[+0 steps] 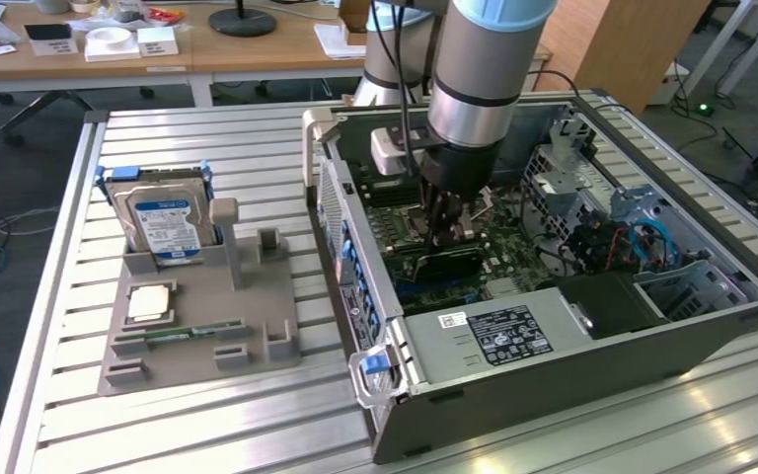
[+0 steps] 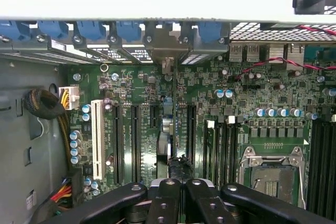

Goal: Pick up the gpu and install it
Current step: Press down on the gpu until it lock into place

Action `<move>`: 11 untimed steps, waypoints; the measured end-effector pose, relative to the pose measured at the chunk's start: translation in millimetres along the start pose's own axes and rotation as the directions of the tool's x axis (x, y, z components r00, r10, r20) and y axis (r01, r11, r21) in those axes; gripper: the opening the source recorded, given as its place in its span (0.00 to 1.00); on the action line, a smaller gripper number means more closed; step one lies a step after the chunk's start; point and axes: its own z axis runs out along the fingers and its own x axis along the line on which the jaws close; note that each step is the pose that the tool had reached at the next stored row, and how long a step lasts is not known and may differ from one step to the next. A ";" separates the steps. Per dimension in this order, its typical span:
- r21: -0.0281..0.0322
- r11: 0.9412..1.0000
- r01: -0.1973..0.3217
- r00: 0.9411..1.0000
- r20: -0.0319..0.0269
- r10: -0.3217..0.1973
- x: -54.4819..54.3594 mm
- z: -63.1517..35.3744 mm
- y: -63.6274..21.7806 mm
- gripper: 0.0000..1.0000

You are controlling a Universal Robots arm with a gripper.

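Inside the open computer case, the claw hangs closed low over the motherboard, hemmed by the case's rear wall toward the frame's left and the drive cage and power supply toward the right and lower centre. At frame left, the table lies open around the parts tray, where the upright hard drive stands.
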 end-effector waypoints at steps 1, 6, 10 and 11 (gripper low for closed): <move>0.000 1.000 0.000 1.000 0.000 0.000 0.0 0.3 0.0 0.11; 0.000 1.000 0.000 1.000 0.000 0.000 0.0 0.8 0.0 0.11; 0.000 1.000 0.000 1.000 0.001 0.000 -0.1 0.9 0.0 0.11; 0.000 1.000 0.000 1.000 0.001 0.000 -0.1 0.9 0.2 0.11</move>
